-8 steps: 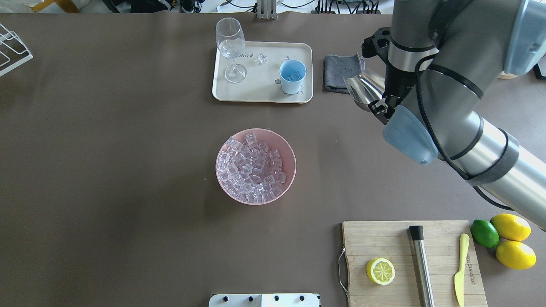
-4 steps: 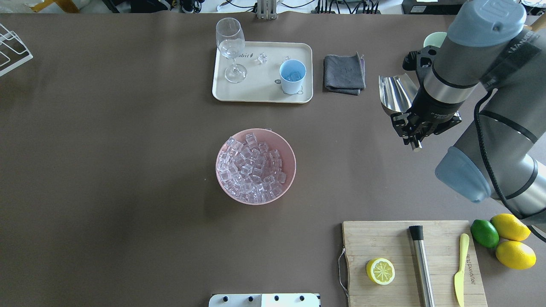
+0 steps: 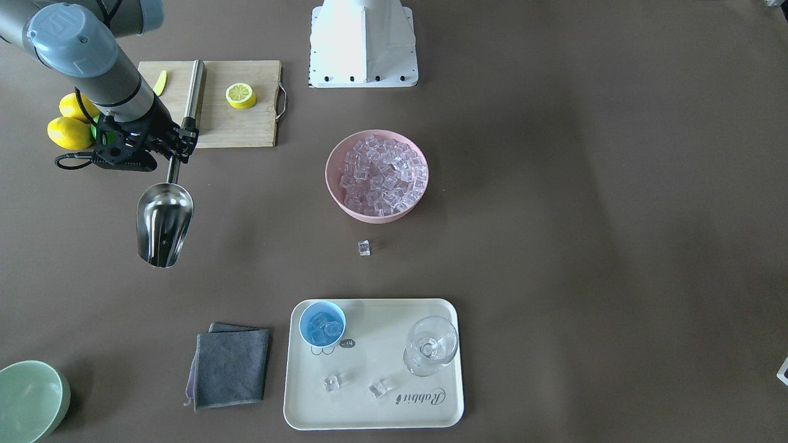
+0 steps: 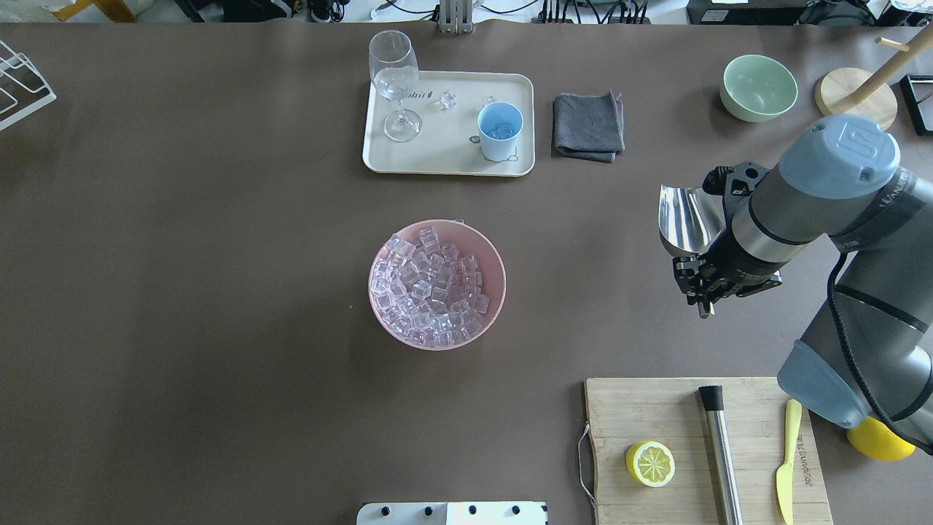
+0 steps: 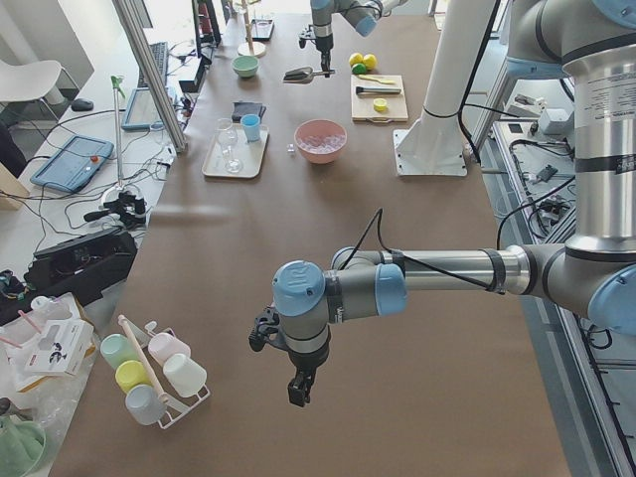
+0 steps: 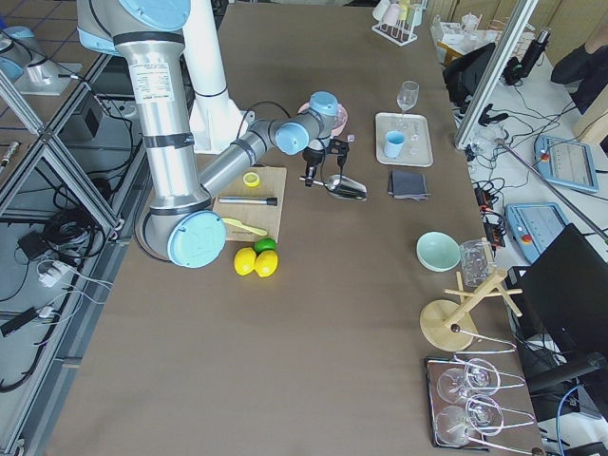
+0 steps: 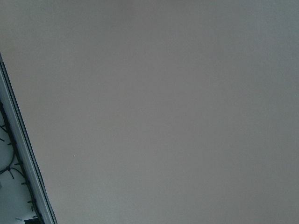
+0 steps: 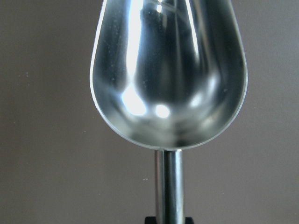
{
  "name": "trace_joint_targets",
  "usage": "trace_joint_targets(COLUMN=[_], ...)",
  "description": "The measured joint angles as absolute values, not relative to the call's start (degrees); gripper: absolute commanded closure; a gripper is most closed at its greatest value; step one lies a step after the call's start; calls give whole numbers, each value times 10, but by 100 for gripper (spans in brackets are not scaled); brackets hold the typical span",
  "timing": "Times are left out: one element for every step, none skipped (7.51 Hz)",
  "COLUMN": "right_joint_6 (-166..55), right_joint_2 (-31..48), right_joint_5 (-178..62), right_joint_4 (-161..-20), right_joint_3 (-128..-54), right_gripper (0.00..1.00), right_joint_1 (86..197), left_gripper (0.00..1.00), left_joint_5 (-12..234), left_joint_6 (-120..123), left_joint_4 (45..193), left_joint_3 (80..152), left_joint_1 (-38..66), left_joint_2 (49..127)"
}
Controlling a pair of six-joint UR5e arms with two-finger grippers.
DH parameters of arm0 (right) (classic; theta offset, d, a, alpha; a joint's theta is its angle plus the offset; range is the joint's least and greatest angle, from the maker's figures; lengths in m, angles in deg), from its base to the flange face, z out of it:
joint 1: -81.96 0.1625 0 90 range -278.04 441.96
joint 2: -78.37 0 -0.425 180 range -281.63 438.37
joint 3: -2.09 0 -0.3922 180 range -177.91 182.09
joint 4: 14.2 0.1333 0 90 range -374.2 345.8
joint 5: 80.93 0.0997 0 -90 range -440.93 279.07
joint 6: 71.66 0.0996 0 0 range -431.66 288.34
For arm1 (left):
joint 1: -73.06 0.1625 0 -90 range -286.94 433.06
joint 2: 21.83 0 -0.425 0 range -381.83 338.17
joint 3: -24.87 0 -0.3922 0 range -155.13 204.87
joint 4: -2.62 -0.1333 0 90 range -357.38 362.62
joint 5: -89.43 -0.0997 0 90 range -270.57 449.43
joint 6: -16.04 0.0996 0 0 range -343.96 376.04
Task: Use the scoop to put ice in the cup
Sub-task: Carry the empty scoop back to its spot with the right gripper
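Observation:
My right gripper (image 4: 701, 289) is shut on the rod handle of the shiny steel scoop (image 4: 684, 219), held level above the bare table at the right, its trough pointing away from the robot. The right wrist view shows the scoop (image 8: 168, 70) with nothing in its trough. The light-blue cup (image 4: 500, 130) stands on the cream tray (image 4: 444, 157) with a few ice cubes inside. A pink bowl (image 4: 494, 292) at mid-table is heaped with ice (image 4: 430, 284). One ice cube (image 3: 364, 247) lies on the table between bowl and tray. My left gripper (image 5: 298, 388) shows only in the exterior left view, so I cannot tell its state.
A stemmed glass (image 4: 394, 84) and two loose cubes (image 3: 332, 384) share the tray. A grey cloth (image 4: 587, 125) lies right of it, and a green bowl (image 4: 758, 87) stands far right. The cutting board (image 4: 656, 408) holds a lemon half, a steel cylinder (image 4: 720, 452) and a yellow knife.
My right arm has carried the scoop from beside the grey cloth back toward the robot and further right. The cup, bowl and tray have not moved.

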State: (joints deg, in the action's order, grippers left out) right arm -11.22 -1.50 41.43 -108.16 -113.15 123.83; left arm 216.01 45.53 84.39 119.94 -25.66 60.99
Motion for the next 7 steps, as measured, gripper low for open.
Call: trace_joint_targets(right_joint_6=[-95, -71, -58, -50, -45, -40, -33], right_joint_2=[-28, -42, -51, -56, -59, -60, -63], right_joint_5=[406, 390, 373, 355, 338, 324, 316], right_joint_4=[-1059, -1029, -1011, -1001, -996, -982, -960], right_joint_3=[-1131, -1130, -1128, -1126, -1124, -1116, -1105], right_gripper=[100, 100, 100, 100, 100, 100, 100], right_joint_1=[1222, 1202, 1186, 1173, 1162, 1153, 1147], left_gripper=[2, 2, 2, 2, 2, 2, 2], left_joint_5=[2177, 2201, 2225, 2253, 2276, 2291, 2298], left_joint_6=[457, 458, 457, 452, 430, 390, 345], left_joint_4=[838, 829, 819, 808, 802, 801, 801], left_joint_3=[1191, 1185, 1182, 1183, 1185, 1192, 1205], left_joint_1=[-266, -270, -271, -271, -270, -268, -264], left_joint_2=[612, 613, 614, 616, 619, 625, 628])
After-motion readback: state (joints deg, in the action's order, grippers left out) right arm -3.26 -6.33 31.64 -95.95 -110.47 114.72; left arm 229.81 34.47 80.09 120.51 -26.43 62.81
